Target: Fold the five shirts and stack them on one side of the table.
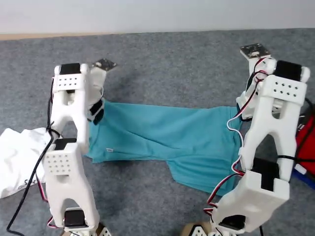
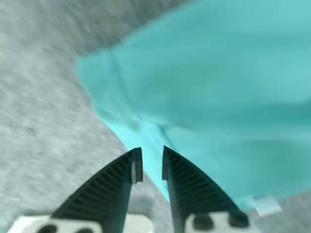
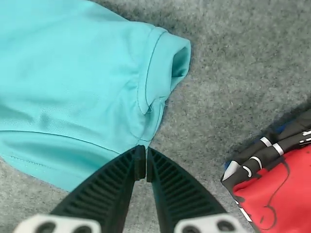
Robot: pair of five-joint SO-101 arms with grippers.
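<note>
Left gripper [image 2: 148, 164], jaws partly open, and right gripper [image 3: 145, 158], jaws closed, are over the edges of the soft teal fabric shirt [image 1: 172, 137]; pulling could slip it free.

a table [image 1: 162, 49] covered in grey, carpet-like fabric is seen, with a pale strip along its far edge. a teal shirt [image 1: 167, 132] is laid across the middle of it, stretched from side to side and loosely creased, with one sleeve [image 1: 197, 177] turned toward the near edge. a small white label [image 1: 110, 150] is shown on its lower hem. a crumpled white shirt [image 1: 17, 157] is left at one side edge, and a red and black garment [image 1: 307, 140] is bunched at the opposite side, just beside the teal cloth.
</note>
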